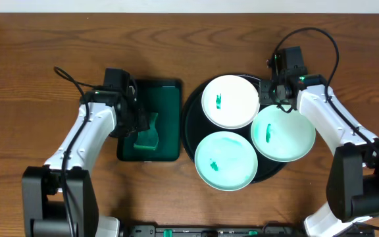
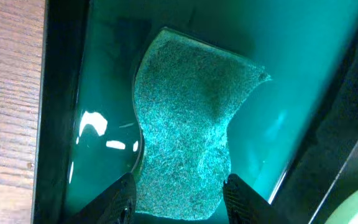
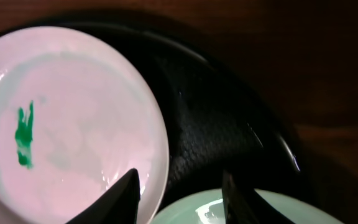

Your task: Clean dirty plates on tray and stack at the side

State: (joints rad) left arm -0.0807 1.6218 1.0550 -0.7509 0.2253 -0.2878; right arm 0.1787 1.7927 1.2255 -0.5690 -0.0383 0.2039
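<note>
Overhead, three green-smeared plates (image 1: 229,101) fill the tray (image 1: 189,125); left fingers (image 2: 114,202) and right fingers (image 3: 114,199) both spread apart

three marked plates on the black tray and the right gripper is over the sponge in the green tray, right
Not quite: the left gripper, not the right, is over the sponge in the green tray, as the left wrist view shows. The three marked plates are on the black tray.

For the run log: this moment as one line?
left gripper: open, astride sponge in green tray | right gripper: open, over black tray | plates: three, smeared, on black tray
</note>
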